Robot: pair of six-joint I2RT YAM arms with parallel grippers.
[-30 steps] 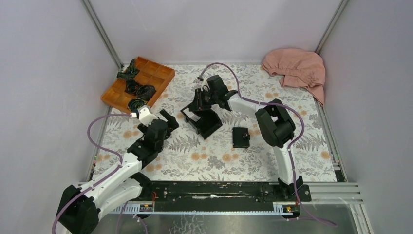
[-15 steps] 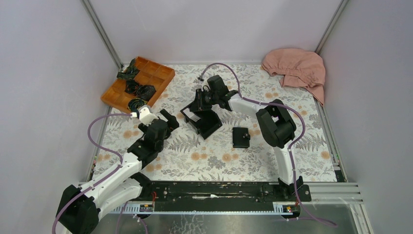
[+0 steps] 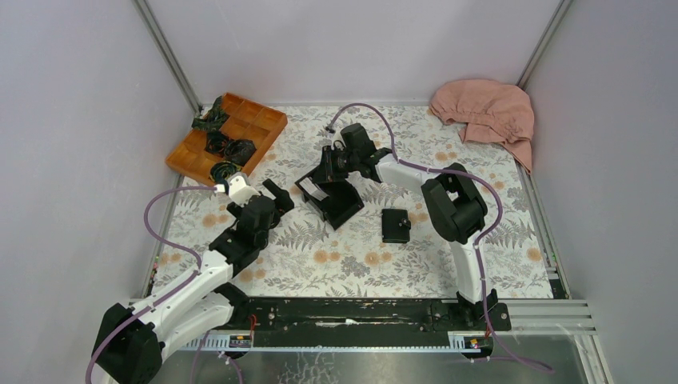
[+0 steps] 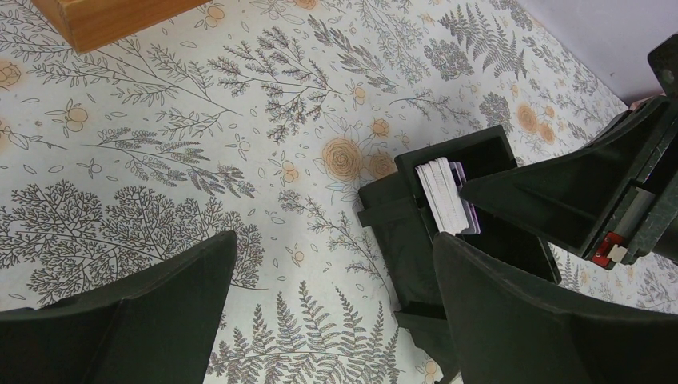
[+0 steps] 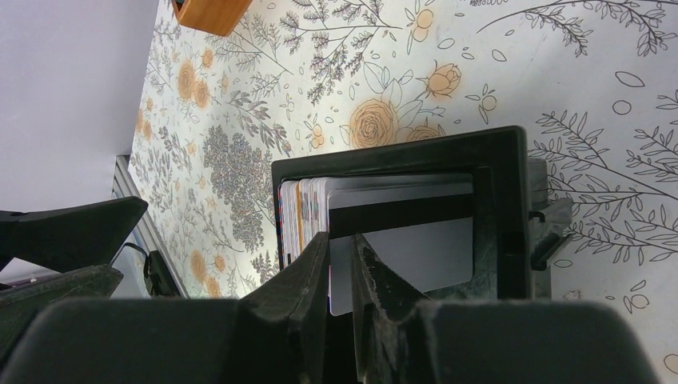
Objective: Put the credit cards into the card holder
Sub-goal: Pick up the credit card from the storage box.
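Observation:
The credit cards point(image 5: 304, 208) stand packed on edge in a rigid black box point(image 5: 400, 148) at mid-table point(image 3: 336, 200). My right gripper point(image 5: 342, 240) reaches down into that box, its jaws nearly together around a pale grey card point(image 5: 416, 248) at the end of the stack. From above, the right gripper point(image 3: 326, 172) covers the box's far end. The card holder point(image 3: 395, 225), a small black square wallet, lies closed on the cloth right of the box. My left gripper point(image 4: 334, 244) hovers wide open over bare cloth left of the box point(image 4: 400, 232), holding nothing.
An orange wooden tray point(image 3: 226, 136) with dark bundles in its compartments sits at the back left. A pink cloth point(image 3: 486, 112) is heaped in the back right corner. Grey walls enclose the flowered table cover point(image 3: 352, 256).
The right gripper's jaws have narrowed around the card in the box. Both arms stay where they were.

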